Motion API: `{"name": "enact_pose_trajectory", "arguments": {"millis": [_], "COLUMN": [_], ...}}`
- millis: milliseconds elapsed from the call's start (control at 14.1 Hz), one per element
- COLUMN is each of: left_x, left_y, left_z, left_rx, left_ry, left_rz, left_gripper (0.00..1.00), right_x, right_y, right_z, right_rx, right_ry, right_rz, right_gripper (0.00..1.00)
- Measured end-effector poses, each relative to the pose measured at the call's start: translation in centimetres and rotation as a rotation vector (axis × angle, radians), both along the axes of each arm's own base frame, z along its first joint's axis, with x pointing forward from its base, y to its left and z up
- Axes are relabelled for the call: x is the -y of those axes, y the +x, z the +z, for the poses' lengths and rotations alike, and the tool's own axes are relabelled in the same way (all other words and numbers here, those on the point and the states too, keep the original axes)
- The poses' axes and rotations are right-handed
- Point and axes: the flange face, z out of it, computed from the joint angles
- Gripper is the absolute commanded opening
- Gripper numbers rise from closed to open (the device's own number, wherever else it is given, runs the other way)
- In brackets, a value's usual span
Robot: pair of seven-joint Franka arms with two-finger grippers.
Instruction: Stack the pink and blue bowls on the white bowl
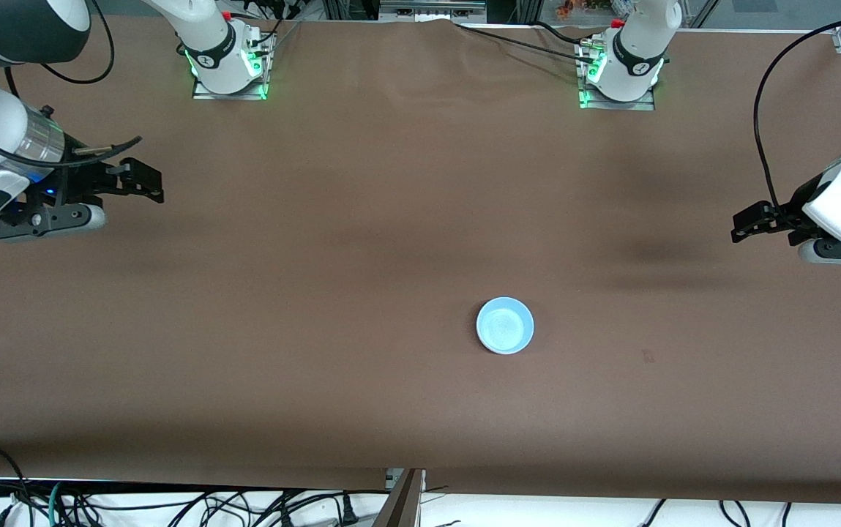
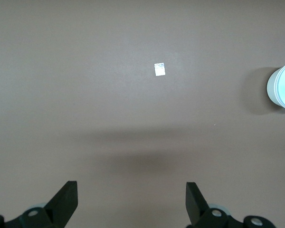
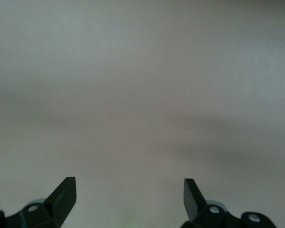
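Note:
A light blue bowl [image 1: 505,325] stands alone on the brown table, nearer the front camera than both grippers. It also shows at the edge of the left wrist view [image 2: 284,86], where pale bands lie under its blue rim; I cannot tell whether these are other bowls. No pink or white bowl shows apart from it. My left gripper [image 1: 746,223] is open and empty at the left arm's end of the table [image 2: 131,194]. My right gripper [image 1: 146,179] is open and empty at the right arm's end [image 3: 129,190].
The brown table cover [image 1: 361,241] lies flat. A small white speck [image 2: 159,69] sits on it below the left wrist camera. Both arm bases [image 1: 228,62] stand along the table's back edge. Cables hang off the front edge [image 1: 171,505].

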Motion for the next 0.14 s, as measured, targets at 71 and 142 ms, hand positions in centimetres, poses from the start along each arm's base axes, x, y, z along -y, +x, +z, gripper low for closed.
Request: {"name": "enact_pose_trajectory", "arguments": {"millis": [71, 142], "left_x": [0.0, 0.0], "left_y": [0.0, 0.0], "left_z": [0.0, 0.0], "left_rx": [0.0, 0.0], "left_ry": [0.0, 0.0], "left_rz": [0.0, 0.0], "left_gripper": [1.0, 1.0], "right_x": [0.18, 0.39], "right_y": [0.03, 0.07], "right_z": [-0.01, 0.01], "right_rx": [0.001, 0.002], "right_ry": [-0.003, -0.004], "right_rz": [0.011, 0.013], "right_gripper": [1.0, 1.0]}}
